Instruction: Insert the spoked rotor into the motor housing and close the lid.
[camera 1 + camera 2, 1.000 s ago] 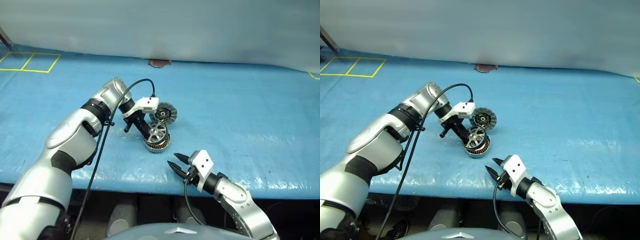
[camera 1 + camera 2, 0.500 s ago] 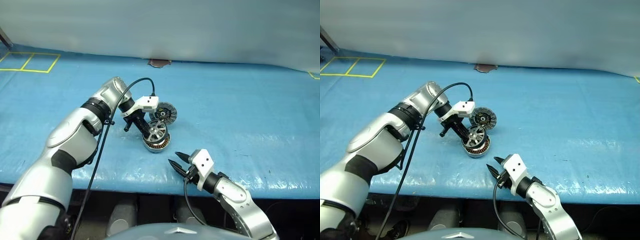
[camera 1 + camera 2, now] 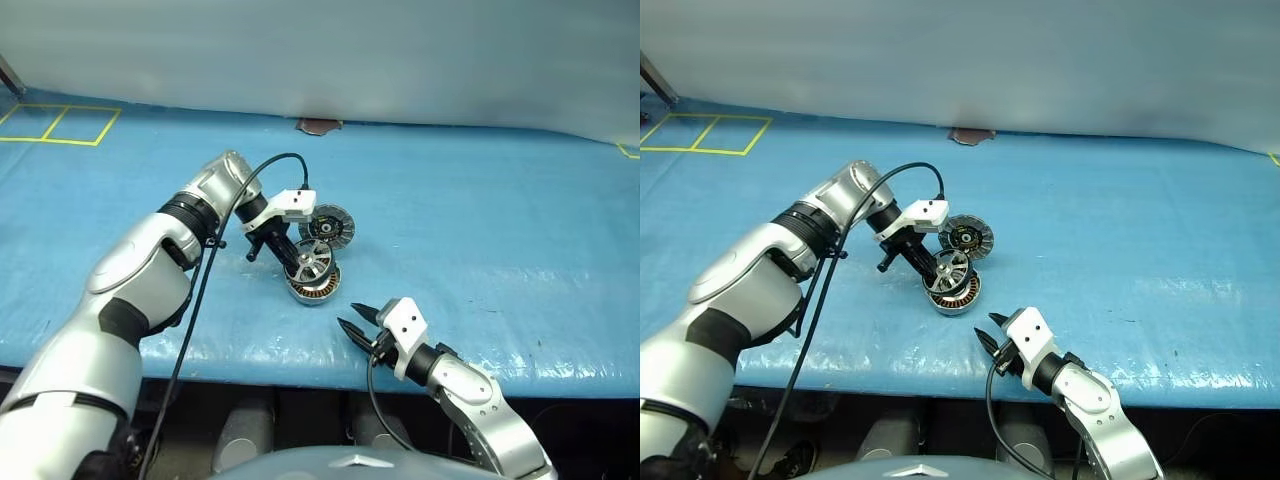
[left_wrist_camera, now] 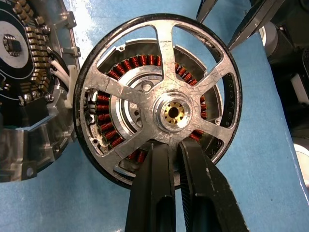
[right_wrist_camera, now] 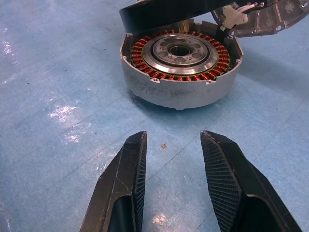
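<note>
Hidden and cut-off parts around the motor

In the left wrist view the spoked rotor (image 4: 157,99) covers most of the motor housing (image 4: 126,121), so its windings show merely through the gaps; the lid (image 4: 29,72) is cut by the frame edge. In the right wrist view the rotor's face is hidden, only its dark rim showing.

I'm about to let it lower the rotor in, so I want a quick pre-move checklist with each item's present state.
1. Left gripper clamped on a spoke of the rotor: ok.
2. Rotor above the housing: ok.
3. Rotor level with the housing: not ok, it is tilted.
4. Lid swung open, out of the way: ok.
5. Right gripper open and apart from the housing: ok.
6. Rotor hub centred over the housing's middle: cannot tell.
</note>
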